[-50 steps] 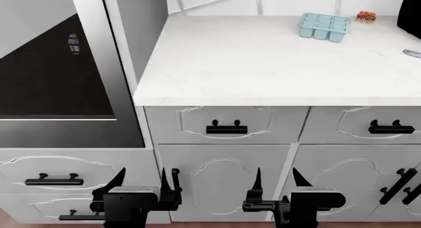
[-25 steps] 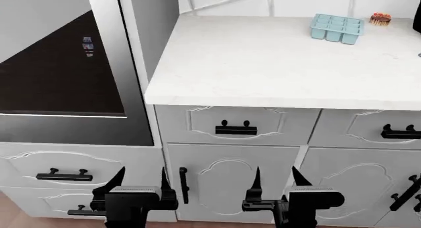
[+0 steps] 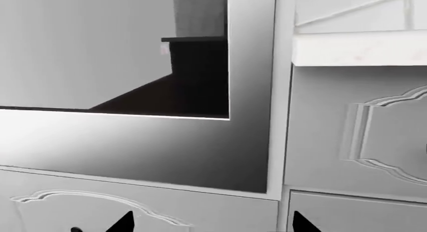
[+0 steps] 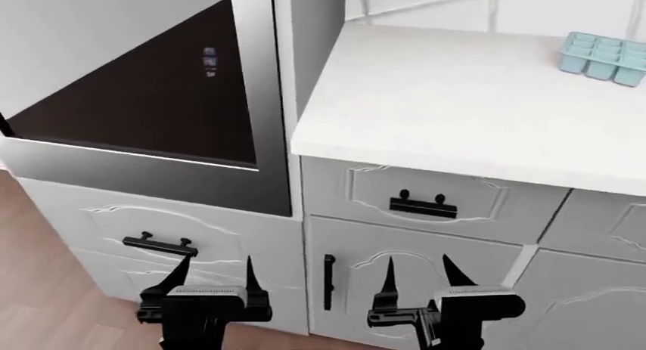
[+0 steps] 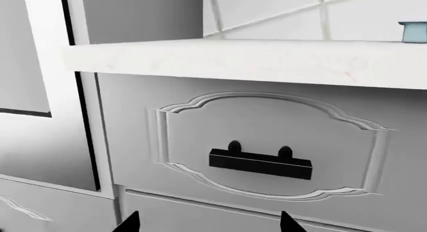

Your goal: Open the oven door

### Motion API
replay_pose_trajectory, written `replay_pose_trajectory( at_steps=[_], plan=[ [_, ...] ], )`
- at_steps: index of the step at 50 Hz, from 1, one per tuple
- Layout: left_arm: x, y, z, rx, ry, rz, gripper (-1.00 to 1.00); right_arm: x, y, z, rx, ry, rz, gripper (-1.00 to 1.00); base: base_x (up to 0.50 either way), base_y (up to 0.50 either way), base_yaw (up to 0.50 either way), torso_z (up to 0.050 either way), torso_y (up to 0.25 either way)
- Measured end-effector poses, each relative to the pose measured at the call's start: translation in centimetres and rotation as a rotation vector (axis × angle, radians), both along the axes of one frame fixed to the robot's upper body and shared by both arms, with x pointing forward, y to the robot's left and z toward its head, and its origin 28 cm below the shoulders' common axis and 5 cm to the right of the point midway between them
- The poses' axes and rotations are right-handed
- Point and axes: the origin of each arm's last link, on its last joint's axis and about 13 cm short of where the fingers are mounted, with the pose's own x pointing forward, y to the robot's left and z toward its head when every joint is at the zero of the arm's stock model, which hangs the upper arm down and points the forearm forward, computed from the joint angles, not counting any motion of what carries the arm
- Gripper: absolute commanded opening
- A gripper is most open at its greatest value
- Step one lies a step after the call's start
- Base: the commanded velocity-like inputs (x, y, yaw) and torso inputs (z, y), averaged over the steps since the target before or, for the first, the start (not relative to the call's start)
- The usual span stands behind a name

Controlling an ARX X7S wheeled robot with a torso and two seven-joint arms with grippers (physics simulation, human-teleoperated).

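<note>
The oven door (image 4: pixel 151 93) fills the head view's upper left: dark glossy glass in a stainless steel frame, standing closed. Its bar handle is out of view. In the left wrist view the oven door's (image 3: pixel 193 76) lower right corner shows straight ahead. My left gripper (image 4: pixel 216 267) hangs open and empty, low in front of the white drawer under the oven. My right gripper (image 4: pixel 417 265) is open too, in front of the cabinet door. Only the fingertips of the left gripper (image 3: pixel 211 223) and right gripper (image 5: pixel 209 223) show in the wrist views.
A white countertop (image 4: pixel 454 100) to the oven's right carries a light blue ice tray (image 4: pixel 606 57). Below it sit a drawer with a black handle (image 4: pixel 423 206) and a cabinet door with a vertical handle (image 4: pixel 328 280). Another drawer handle (image 4: pixel 159 246) lies under the oven. Wooden floor (image 4: pixel 41 289) shows at left.
The head view has swung left: the oven, counter and cabinets have shifted right and tilted, and floor now shows. Both grippers hold the same open pose.
</note>
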Motion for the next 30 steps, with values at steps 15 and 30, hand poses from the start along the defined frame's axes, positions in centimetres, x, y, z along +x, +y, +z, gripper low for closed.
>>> replay_pose_trajectory(
  at_steps=[15, 30],
  plan=[
    [0.00, 0.03, 0.11, 0.004, -0.003, 0.003, 1.00, -0.07, 0.06, -0.10, -0.004, 0.000, 0.014, 1.00, 0.00, 0.00, 0.50, 0.000, 0.000],
    [0.03, 0.02, -0.06, 0.009, 0.002, 0.002, 1.00, -0.14, 0.12, -0.29, -0.009, 0.000, 0.030, 1.00, 0.00, 0.00, 0.50, 0.000, 0.000]
  ],
)
